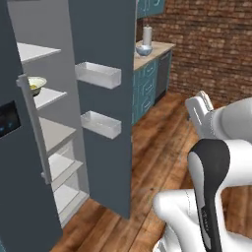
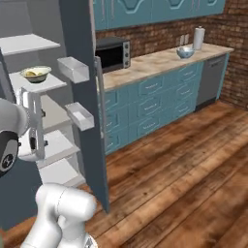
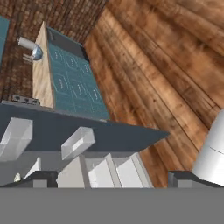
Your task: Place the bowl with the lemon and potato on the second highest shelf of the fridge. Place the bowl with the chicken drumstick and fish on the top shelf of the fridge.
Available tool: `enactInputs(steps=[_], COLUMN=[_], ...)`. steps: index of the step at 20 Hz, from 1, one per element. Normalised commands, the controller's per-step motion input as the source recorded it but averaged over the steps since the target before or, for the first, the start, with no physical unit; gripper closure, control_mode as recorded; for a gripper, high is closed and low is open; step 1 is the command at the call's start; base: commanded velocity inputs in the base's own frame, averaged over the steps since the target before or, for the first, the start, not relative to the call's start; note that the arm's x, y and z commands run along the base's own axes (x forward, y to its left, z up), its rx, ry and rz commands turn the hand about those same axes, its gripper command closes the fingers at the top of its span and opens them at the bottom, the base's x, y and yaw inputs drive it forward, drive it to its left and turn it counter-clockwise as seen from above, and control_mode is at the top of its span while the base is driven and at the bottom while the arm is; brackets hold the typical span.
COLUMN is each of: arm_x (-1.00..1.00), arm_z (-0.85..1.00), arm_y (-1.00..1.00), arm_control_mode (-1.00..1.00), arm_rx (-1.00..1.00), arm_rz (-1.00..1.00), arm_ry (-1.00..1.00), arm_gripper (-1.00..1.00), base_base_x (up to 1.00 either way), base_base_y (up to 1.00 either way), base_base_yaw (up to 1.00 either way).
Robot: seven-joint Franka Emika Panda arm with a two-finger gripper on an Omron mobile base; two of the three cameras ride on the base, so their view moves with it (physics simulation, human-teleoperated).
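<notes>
The fridge door [image 1: 101,98] stands open, and the cream bowl [image 2: 36,73] with the lemon [image 1: 33,87] inside sits on the second highest shelf [image 2: 41,85], just below the top shelf [image 2: 26,43]. The gripper [image 3: 111,177] is spread wide and holds nothing; its two dark fingertips [image 3: 37,178] point toward the door bins and the wooden floor [image 3: 166,65]. The blue-grey bowl [image 2: 184,52] rests on the far counter [image 2: 160,60] beside a paper towel roll [image 2: 198,38].

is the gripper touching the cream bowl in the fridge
Apart. In the right base view the bowl sits on its shelf, with the open gripper clearly below it.
</notes>
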Motion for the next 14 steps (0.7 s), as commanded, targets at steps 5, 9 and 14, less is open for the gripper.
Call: enactInputs(steps=[5, 9, 14], arm_x=[0.0, 0.0, 0.0], arm_z=[0.0, 0.0, 0.0], arm_y=[0.0, 0.0, 0.0], arm_control_mode=[1.0, 1.0, 1.0], arm_rx=[0.0, 0.0, 0.0], arm_rz=[0.0, 0.0, 0.0], arm_ry=[0.0, 0.0, 0.0], arm_gripper=[-1.0, -1.0, -1.0], base_base_x=[0.0, 0.77, 1.0], base_base_y=[-1.0, -0.73, -0.14], base_base_yaw=[-0.56, -0.37, -0.1])
